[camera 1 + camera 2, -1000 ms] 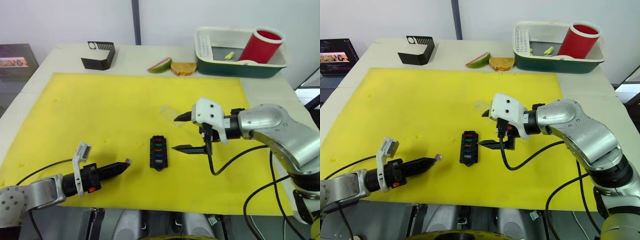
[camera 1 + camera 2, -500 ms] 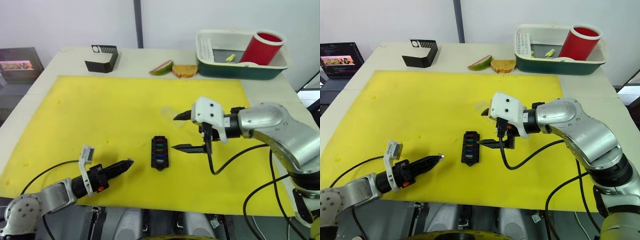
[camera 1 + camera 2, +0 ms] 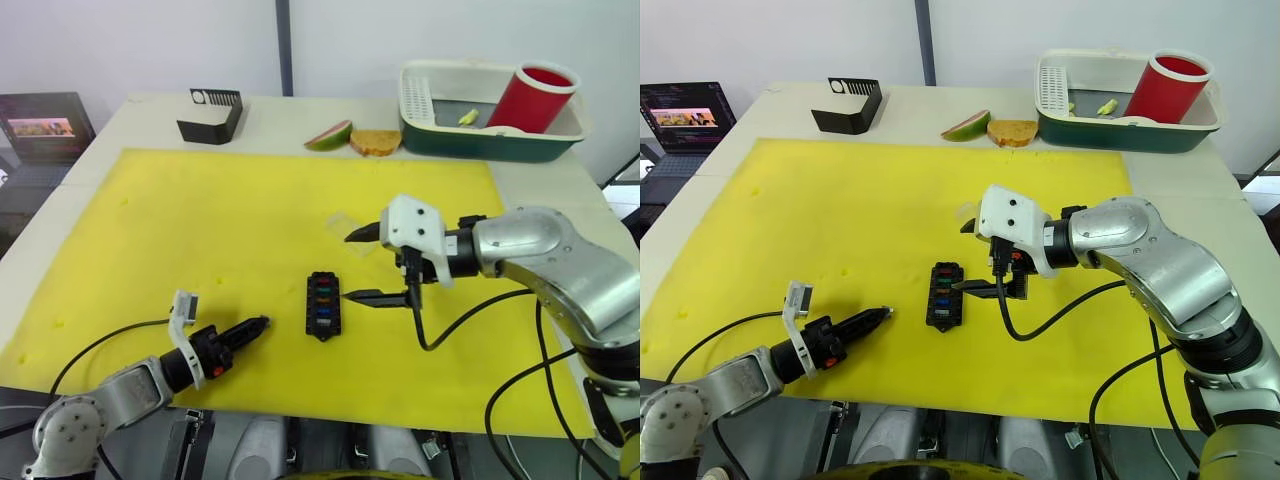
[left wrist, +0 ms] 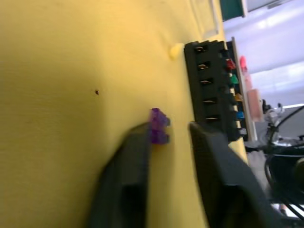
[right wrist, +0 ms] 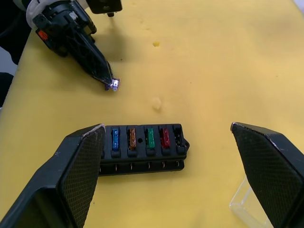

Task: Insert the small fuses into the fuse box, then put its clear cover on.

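At the far left, on the pale table beyond the yellow mat (image 3: pixel 200 220), we see a black slotted stand (image 3: pixel 211 114). Low on the mat's left side, our left gripper (image 3: pixel 262 323) lies close to the surface, its two fingers a little apart, with the purple fuse (image 4: pixel 159 126) against the inner face of one fingertip; we cannot tell whether the other finger touches it, so whether the fuse is clamped stays unclear to us. The tip is near the left side of the fuse box (image 3: pixel 321 306) but apart from it.

The fuse box rests near the middle of the mat. In the right wrist view we count blue, amber, green and red fuses (image 5: pixel 138 138) seated in a row of its slots, and a fifth slot at the end whose contents look dark.

Just right of the box, our right gripper (image 3: pixel 351 266) hovers with its fingers spread wide, holding nothing, one tip close beside the box. The clear cover (image 3: pixel 345 223) lies flat on the mat behind the box, near the upper fingertip.

Further right on the table we see a fruit slice (image 3: pixel 329 135), a slice of bread (image 3: pixel 375 142) and a green-and-white basin (image 3: pixel 480 140) holding a red cup (image 3: pixel 532 98).
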Robot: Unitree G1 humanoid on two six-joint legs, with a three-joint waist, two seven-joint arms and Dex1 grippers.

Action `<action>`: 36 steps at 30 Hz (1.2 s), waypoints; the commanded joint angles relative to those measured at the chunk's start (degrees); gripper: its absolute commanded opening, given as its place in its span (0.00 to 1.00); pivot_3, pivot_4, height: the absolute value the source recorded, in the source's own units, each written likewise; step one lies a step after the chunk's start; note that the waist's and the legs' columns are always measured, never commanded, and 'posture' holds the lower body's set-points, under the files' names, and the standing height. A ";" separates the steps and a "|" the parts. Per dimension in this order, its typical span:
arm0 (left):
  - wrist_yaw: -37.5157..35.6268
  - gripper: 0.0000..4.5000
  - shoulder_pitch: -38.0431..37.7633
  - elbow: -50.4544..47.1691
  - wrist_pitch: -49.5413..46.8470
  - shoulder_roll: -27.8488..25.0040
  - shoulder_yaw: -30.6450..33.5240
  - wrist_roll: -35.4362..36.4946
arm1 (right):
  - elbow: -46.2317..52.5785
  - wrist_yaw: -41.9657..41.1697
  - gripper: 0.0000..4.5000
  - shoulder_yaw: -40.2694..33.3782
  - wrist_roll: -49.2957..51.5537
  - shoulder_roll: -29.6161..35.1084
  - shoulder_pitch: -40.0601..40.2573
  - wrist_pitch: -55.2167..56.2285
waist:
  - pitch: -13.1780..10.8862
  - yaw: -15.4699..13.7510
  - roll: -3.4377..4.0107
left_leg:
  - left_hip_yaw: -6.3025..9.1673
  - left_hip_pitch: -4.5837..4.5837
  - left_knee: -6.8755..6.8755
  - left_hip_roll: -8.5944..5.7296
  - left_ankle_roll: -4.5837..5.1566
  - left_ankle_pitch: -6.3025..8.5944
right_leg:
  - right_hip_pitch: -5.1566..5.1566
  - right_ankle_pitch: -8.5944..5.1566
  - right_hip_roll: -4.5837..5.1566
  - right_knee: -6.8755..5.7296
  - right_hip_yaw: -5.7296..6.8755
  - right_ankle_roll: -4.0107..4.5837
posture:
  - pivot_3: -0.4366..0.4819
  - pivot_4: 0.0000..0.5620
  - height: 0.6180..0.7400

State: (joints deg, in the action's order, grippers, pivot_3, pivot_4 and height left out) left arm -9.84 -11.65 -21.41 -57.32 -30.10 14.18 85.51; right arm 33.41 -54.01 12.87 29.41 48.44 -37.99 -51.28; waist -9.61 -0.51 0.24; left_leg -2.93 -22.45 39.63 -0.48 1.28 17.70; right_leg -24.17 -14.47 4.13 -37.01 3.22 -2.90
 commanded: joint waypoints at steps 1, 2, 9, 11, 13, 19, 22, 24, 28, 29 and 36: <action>1.75 0.34 -1.10 -0.23 0.14 -0.15 -0.38 -1.38 | 0.34 -0.43 1.00 -0.35 -0.56 0.00 -1.33 1.22 | 0.00 -0.01 0.00 | 0.00 0.00 -0.02 0.00 0.00 0.00 | -0.01 0.00 0.00 0.00 0.00 0.00 | 0.48 0.27 1.00; 1.72 0.34 -1.09 -0.31 0.11 -0.39 -0.34 -1.54 | 0.27 -0.48 1.00 -0.31 -0.61 -0.03 -1.36 1.27 | 0.00 0.02 0.00 | 0.00 0.00 -0.02 0.00 0.00 0.00 | -0.01 0.00 0.00 0.00 0.00 0.01 | 0.48 0.27 1.00; 1.71 0.04 0.16 0.04 -0.28 -1.43 -0.25 -1.15 | 0.13 -0.48 1.00 -0.12 -0.84 -0.10 -1.31 1.52 | -0.01 0.04 -0.01 | -0.01 0.00 -0.15 0.00 -0.03 -0.02 | -0.08 -0.01 0.00 0.05 0.00 0.02 | 0.48 0.27 1.00; 1.75 0.04 0.25 0.09 -0.57 -1.71 -0.30 -1.19 | 0.22 -0.38 1.00 -0.21 -0.88 -0.19 -1.25 1.37 | -0.01 0.04 -0.02 | -0.01 0.00 -0.20 0.00 -0.07 -0.04 | -0.12 -0.02 0.00 0.05 0.00 0.03 | 0.48 0.27 1.00; 1.73 0.04 0.30 0.22 -0.87 -2.09 -0.32 -1.31 | 0.41 -0.36 1.00 -0.35 -0.83 -0.17 -1.13 1.24 | -0.01 0.05 -0.02 | 0.00 0.00 -0.27 0.00 -0.10 -0.07 | -0.15 -0.03 0.00 0.05 0.00 0.05 | 0.48 0.27 1.00; -5.24 0.04 5.74 2.92 -5.07 -8.19 -0.06 -0.08 | 0.63 0.00 1.00 -0.27 -1.04 -0.38 -1.08 1.08 | -0.04 -0.07 -0.07 | 0.00 0.00 -0.39 0.00 -0.21 -0.13 | -0.22 -0.08 -0.01 0.04 0.03 0.13 | 0.48 0.27 1.00; -17.02 0.04 13.62 7.32 -10.00 -16.01 -2.17 -2.18 | 0.34 0.10 1.00 -0.03 -1.46 -0.66 -1.31 1.20 | -0.11 -0.03 -0.18 | 0.01 -0.04 -0.41 0.00 -0.24 -0.16 | -0.28 -0.09 -0.01 0.02 0.05 0.17 | 0.48 0.27 1.00; -25.23 0.04 18.83 10.43 -12.30 -20.40 -4.75 -5.23 | 0.17 0.24 1.00 0.10 -1.67 -0.88 -1.48 1.25 | -0.13 0.00 -0.22 | 0.01 -0.09 -0.41 0.00 -0.24 -0.16 | -0.31 -0.10 -0.02 0.03 0.07 0.18 | 0.48 0.27 1.00; -42.64 0.04 28.52 16.41 -11.92 -26.52 -13.91 -15.90 | 0.24 0.74 1.00 0.06 -1.92 -1.28 -1.51 1.09 | -0.13 0.20 -0.21 | -0.04 -0.26 -0.45 -0.02 -0.17 -0.12 | -0.42 -0.10 -0.02 0.17 0.07 0.17 | 0.48 0.27 1.00; -47.26 0.04 31.03 17.92 -11.34 -27.58 -16.87 -18.85 | 0.36 0.93 1.00 0.00 -1.93 -1.37 -1.44 0.97 | -0.13 0.25 -0.22 | -0.06 -0.28 -0.47 -0.02 -0.18 -0.12 | -0.45 -0.10 -0.02 0.18 0.07 0.16 | 0.48 0.27 1.00; -75.19 0.04 46.90 31.74 3.80 -28.10 -39.33 -45.49 | 1.36 2.60 1.00 -0.39 -1.65 -1.97 -1.04 -0.29 | -0.13 0.12 -0.23 | -0.08 -0.85 -0.43 -0.02 -0.34 -0.25 | -1.00 -0.09 -0.04 0.08 0.10 0.15 | 0.48 0.27 1.00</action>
State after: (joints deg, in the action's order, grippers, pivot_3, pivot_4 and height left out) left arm -80.13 33.09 7.44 -57.21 -58.52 -22.66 45.26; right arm 33.21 -51.92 13.38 27.67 46.56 -38.34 -51.56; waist -9.74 -0.39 0.01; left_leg -3.01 -23.34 39.21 -0.50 1.02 17.48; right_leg -25.22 -14.55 4.09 -36.97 3.32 -2.76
